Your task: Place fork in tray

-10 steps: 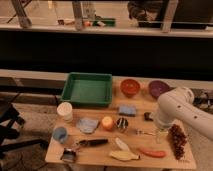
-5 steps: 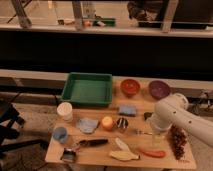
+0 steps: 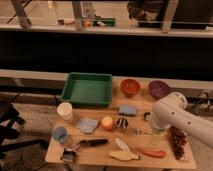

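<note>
The green tray (image 3: 87, 89) sits at the back left of the wooden table, with nothing in it. The fork (image 3: 142, 132) is a thin silvery piece lying flat on the table right of centre, far from the tray. My white arm (image 3: 172, 117) reaches in from the right and bends down over the table. My gripper (image 3: 157, 132) is near the fork's right end, mostly hidden under the arm's last link. I cannot tell whether it touches the fork.
A red bowl (image 3: 130, 87) and a purple bowl (image 3: 159, 89) stand right of the tray. A blue sponge (image 3: 127, 110), small can (image 3: 122, 124), orange (image 3: 107, 122), white cup (image 3: 64, 111), black-handled utensil (image 3: 92, 142), whitish utensil (image 3: 121, 145) and grapes (image 3: 176, 142) crowd the front.
My arm has come down and a little to the left, bringing the gripper lower by the fork. The objects on the table have not moved.
</note>
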{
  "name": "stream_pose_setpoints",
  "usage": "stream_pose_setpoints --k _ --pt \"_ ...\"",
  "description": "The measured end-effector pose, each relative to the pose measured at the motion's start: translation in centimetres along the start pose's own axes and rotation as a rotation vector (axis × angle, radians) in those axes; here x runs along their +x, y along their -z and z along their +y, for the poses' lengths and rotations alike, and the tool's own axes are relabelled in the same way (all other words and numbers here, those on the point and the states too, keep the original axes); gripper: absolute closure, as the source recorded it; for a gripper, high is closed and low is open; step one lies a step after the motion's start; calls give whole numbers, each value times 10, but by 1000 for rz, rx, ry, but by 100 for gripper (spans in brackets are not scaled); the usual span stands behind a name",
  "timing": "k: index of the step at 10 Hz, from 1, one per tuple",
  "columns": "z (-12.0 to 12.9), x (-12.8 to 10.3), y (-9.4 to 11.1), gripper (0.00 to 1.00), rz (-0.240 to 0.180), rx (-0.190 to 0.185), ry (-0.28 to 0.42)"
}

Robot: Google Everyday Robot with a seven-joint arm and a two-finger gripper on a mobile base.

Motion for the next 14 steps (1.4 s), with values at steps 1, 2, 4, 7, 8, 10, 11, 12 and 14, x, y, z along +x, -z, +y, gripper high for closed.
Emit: stream_pose_setpoints --k 1,2,4,7,8,10,11,12,14 --pt "-1 0 0 20 3 8 0" --pt "0 0 -1 20 1 11 -1" --pt "0 0 -5 20 2 31 11" --pt "-7 2 -10 20 -23 45 32" --pt "-11 2 -12 20 -37 47 34" --pt "-20 1 -18 20 -58 46 24" --pt "-23 -1 -22 20 -64 43 24" --pt "-23 -1 -27 20 -66 37 19" --pt "-18 0 -36 20 -62 26 9"
